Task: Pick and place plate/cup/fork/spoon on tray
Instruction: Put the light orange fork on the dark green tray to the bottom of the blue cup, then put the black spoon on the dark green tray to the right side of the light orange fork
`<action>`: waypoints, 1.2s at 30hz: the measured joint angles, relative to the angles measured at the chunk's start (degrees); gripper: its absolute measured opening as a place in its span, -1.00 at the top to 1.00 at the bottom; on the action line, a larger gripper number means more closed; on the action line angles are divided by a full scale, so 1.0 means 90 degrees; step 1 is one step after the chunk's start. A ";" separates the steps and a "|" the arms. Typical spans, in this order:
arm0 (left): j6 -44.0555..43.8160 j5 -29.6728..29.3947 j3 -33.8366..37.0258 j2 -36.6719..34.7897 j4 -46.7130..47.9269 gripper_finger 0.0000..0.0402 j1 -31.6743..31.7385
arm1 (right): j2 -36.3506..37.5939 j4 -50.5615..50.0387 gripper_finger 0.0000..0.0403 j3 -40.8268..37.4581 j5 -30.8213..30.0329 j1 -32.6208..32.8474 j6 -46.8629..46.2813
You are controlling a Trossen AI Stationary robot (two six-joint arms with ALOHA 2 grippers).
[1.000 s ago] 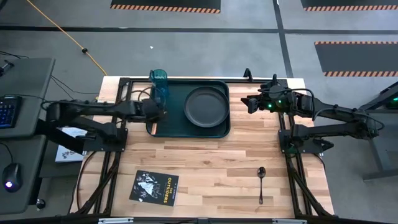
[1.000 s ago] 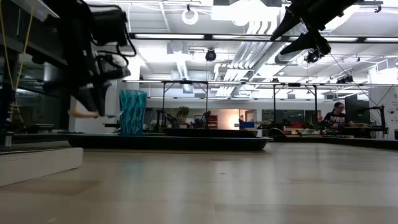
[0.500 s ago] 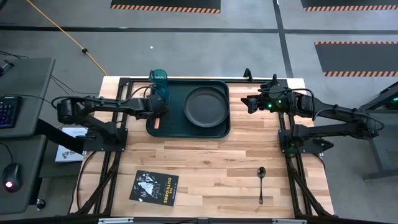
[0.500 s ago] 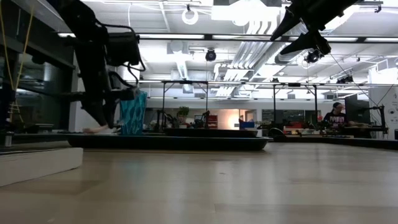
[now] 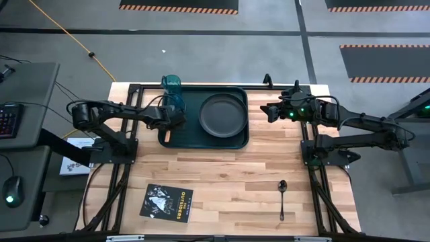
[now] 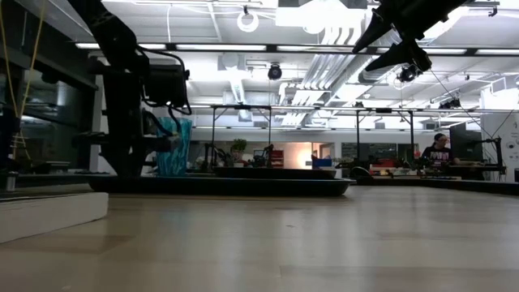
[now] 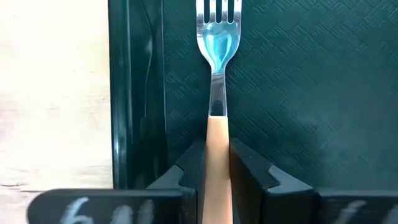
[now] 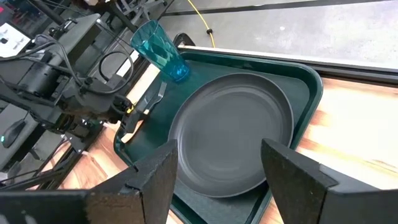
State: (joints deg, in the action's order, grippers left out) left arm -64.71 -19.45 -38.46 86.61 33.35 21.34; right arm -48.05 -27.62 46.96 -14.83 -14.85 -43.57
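**Left arm lowers the fork onto the tray's left side**

Since a second ago the left arm has come down, so the left hand (image 5: 169,126) now sits low at the tray's left edge; in the low view it has dropped from above the rim to just about tray level. Its two fingers (image 7: 186,177) are closed on the tan handle of the fork (image 7: 217,106), which lies along the textured floor of the tray (image 5: 191,138) with its silvery tines pointing away from the wrist. Whether the fork rests fully on the tray floor cannot be told.

The tray lies at the far middle of the table (image 5: 228,181). On it, the plate (image 5: 222,113) fills the right part, and the cup (image 5: 173,92) stands upright in the far left corner, just beyond the left hand. In the right wrist view the fork (image 8: 154,99) shows beside the cup (image 8: 160,50), left of the plate (image 8: 233,140).

The right arm has not moved: the right hand (image 5: 266,111) hangs to the right of the tray, above the table, with its fingers (image 8: 292,171) spread apart and gripping nothing.

The spoon (image 5: 282,197) lies on the table near the right front, well apart from the tray, bowl toward the far side. A black booklet (image 5: 167,202) lies at the near left.
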 joint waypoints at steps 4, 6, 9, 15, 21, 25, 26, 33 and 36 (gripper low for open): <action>-0.0019 -0.0021 0.0010 -0.0027 -0.0016 0.77 -0.0002 | 0.0002 0.0000 -0.10 0.0000 0.0000 0.0000 0.0004; -0.0068 -0.0031 0.0012 -0.0027 -0.0025 0.74 -0.0002 | 0.0000 0.0000 -0.10 0.0000 0.0000 0.0000 0.0004; -0.0072 -0.0031 0.0012 -0.0027 -0.0032 0.67 -0.0002 | 0.0000 0.0000 -0.10 0.0000 0.0000 0.0001 0.0004; -0.0036 -0.0015 0.0015 -0.0027 -0.0030 0.50 0.0002 | 0.0000 0.0000 -0.10 0.0000 0.0000 0.0000 0.0007; -0.0070 0.0009 0.0015 -0.0027 -0.0030 0.35 0.0002 | 0.0001 0.0000 -0.10 0.0000 0.0000 0.0002 0.0007; 0.0062 0.0035 0.0017 -0.0064 -0.0014 0.23 0.0005 | 0.0000 0.0000 -0.10 0.0000 0.0002 0.0000 0.0007; 0.0101 0.0076 0.0017 -0.0097 -0.0011 0.20 0.0005 | 0.0002 0.0000 -0.10 0.0000 0.0000 0.0000 0.0007; 0.0430 0.0166 0.0019 -0.0751 0.0099 0.02 0.0078 | 0.0001 0.0000 -0.10 0.0000 0.0002 0.0001 0.0007; 0.0551 0.0316 0.0019 -0.1263 0.0417 -0.02 0.0140 | 0.0001 0.0000 -0.10 0.0000 0.0003 0.0002 0.0002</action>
State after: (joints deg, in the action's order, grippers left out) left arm -59.76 -16.60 -38.28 75.24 37.11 22.60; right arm -48.04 -27.62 46.96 -14.81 -14.83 -43.55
